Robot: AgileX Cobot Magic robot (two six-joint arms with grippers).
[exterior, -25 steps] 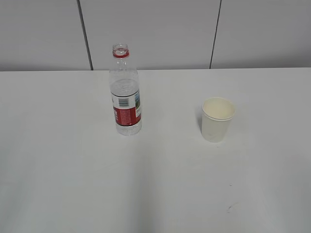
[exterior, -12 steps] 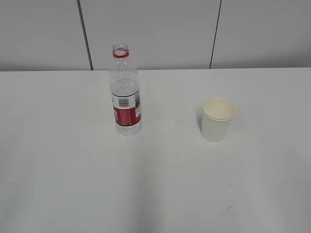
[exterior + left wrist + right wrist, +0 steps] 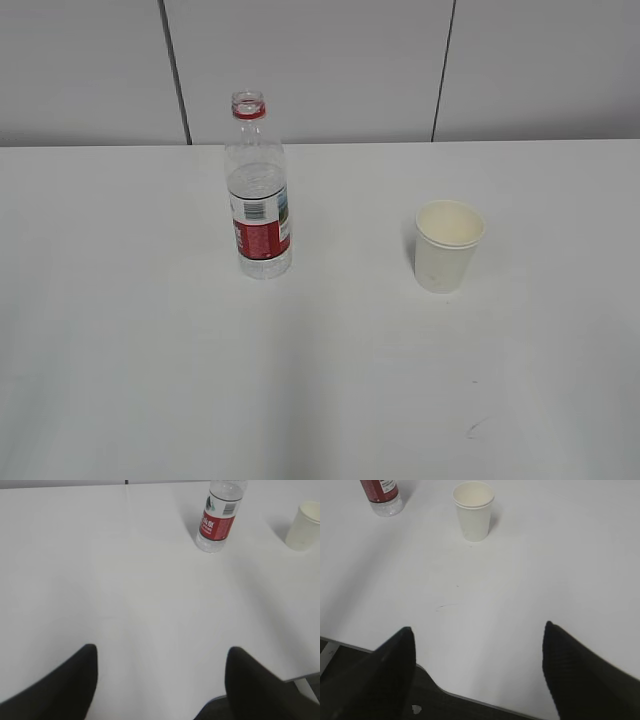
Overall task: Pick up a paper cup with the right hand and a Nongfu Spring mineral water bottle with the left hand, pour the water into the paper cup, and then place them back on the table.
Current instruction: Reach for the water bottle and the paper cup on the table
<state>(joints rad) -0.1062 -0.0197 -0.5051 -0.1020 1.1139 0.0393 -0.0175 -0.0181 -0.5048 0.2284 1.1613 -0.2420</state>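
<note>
While nothing on the tabletop (image 3: 120, 350) has shifted over the last second, both arms remain short of their targets, so the task looks to be at its very start. Toward the left half, nearer the far edge, the Nongfu Spring mineral water bottle (image 3: 259, 195) stands upright with its cap off and the water (image 3: 256, 186) filling it to about the shoulder. The left hand (image 3: 160, 680) hangs over the near edge with its fingers (image 3: 65, 682) spread wide and empty, the bottle well ahead of it and off to its right. Well apart from the bottle, toward the right half, the paper cup (image 3: 447, 246) sits upright and looks empty. The right hand (image 3: 477, 672) is likewise back at the near edge, fingers (image 3: 580, 672) wide with nothing between them, the cup well ahead and slightly left of centre. Both reaches are likely still to come, and neither grasp is begun.
</note>
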